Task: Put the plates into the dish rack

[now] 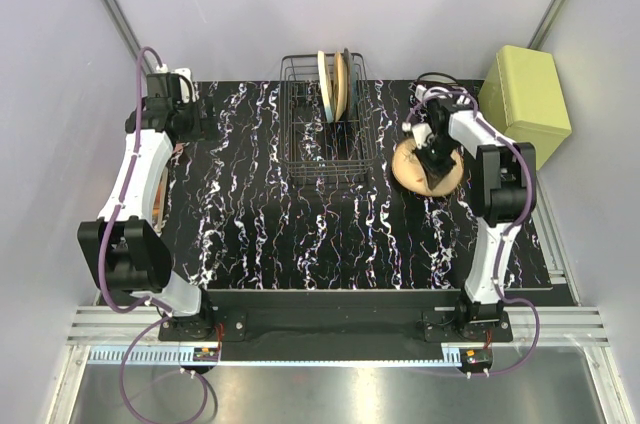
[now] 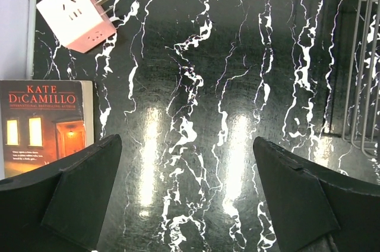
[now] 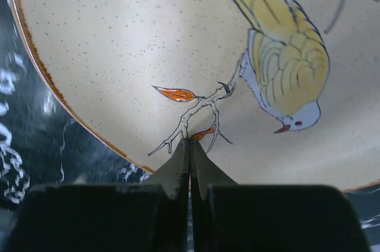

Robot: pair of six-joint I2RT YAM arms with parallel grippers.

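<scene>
The left arm (image 1: 135, 169) stretches forward well left of the dish rack (image 1: 300, 164), and the left end effector (image 2: 185, 142) faces down with fingers (image 2: 77, 192) spread wide. Right of the rack, the right arm (image 1: 490, 234) reaches forward, the right end effector (image 3: 190, 143) angled down, tips pressed together.

Black tabletop (image 1: 250, 214), white marble veins, glossy. Wire dish rack (image 1: 296, 134) standing at 12 o'clock, near far edge. Flat bird-pattern plate (image 1: 405, 172) between 2 and 3 o'clock, apart from rack. White socket cube (image 2: 76, 15) at 10 o'clock corner; Kate DiCamillo book (image 2: 41, 124) nearer, along left edge, 9 o'clock
</scene>
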